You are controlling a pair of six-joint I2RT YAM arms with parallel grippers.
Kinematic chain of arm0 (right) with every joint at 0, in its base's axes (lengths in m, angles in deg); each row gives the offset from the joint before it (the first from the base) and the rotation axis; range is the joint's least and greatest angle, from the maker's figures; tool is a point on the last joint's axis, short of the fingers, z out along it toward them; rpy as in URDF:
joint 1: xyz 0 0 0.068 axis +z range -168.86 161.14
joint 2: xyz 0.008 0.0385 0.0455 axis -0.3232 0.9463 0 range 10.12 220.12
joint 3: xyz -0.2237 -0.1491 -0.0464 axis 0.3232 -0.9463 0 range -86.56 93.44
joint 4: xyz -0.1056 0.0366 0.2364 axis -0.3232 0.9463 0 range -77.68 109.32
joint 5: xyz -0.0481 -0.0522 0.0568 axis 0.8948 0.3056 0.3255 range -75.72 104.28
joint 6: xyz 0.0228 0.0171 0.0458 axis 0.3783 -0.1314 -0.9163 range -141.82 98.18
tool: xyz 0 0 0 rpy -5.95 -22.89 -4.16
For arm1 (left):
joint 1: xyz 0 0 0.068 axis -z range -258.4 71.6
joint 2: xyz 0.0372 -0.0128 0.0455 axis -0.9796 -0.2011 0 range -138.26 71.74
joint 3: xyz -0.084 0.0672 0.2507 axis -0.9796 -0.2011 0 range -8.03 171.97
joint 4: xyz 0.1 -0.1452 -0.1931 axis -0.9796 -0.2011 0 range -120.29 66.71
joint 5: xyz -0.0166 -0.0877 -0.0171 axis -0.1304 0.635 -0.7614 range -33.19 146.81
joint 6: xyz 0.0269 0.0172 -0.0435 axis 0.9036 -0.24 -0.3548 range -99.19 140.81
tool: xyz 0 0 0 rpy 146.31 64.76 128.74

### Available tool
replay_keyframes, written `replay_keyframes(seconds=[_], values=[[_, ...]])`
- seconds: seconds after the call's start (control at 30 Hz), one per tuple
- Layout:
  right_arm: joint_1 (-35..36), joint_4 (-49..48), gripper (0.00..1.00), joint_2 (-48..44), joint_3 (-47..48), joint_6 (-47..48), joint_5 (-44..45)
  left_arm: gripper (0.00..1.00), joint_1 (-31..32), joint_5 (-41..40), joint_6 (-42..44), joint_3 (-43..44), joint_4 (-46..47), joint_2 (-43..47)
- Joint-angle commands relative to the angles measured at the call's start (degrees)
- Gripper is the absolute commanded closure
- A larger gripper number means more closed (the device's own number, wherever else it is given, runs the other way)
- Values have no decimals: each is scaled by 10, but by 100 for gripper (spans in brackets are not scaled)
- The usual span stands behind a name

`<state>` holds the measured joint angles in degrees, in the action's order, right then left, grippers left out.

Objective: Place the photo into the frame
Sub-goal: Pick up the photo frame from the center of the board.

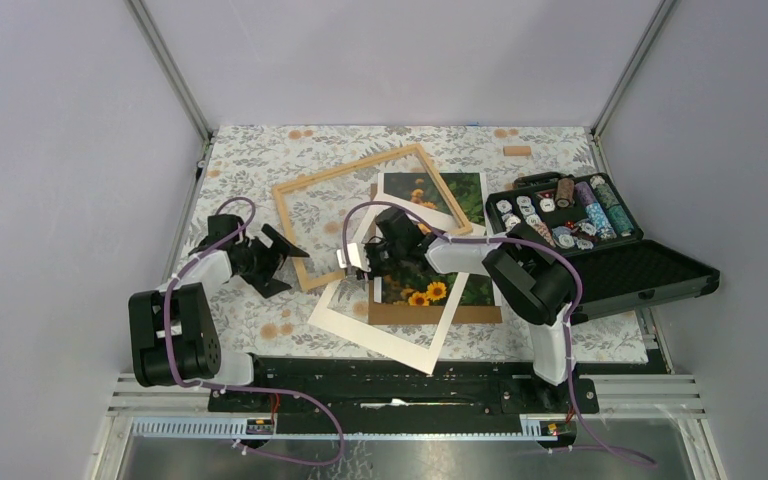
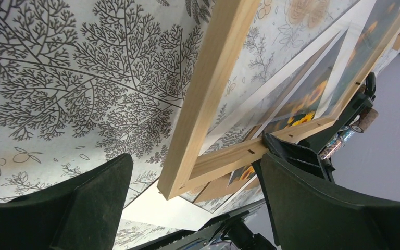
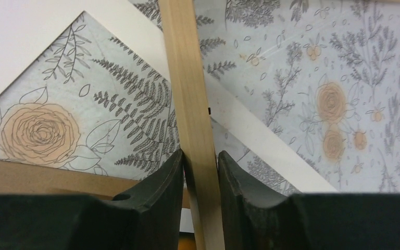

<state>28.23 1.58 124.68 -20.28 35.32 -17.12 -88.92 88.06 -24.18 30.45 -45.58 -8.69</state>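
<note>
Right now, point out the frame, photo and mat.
frame (image 1: pixel 345 168), top view, on its far wooden rail.
photo (image 1: pixel 428 291), top view, on the sunflowers near its near edge.
mat (image 1: pixel 388 340), top view, on its near white border.

Askew on floral table: frame, overlapping photo and white mat. Right hand at its near rail; left hand beside corner.

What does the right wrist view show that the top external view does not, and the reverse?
Only the right wrist view: the right gripper pinching one rail of the frame. Only the top external view: the photo with its sunflowers, the open black case, the open left gripper. Both: the frame, the white mat, the floral tablecloth.
</note>
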Motion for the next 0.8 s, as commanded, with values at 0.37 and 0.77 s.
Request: replay_keyframes(seconds=[0.37, 0.77], values=[[0, 81, 100, -91, 86, -25, -19, 1, -5, 12, 34, 77, -42, 125], [-3, 20, 100, -175, 84, -90, -3, 1, -5, 129, -39, 126, 18, 118]])
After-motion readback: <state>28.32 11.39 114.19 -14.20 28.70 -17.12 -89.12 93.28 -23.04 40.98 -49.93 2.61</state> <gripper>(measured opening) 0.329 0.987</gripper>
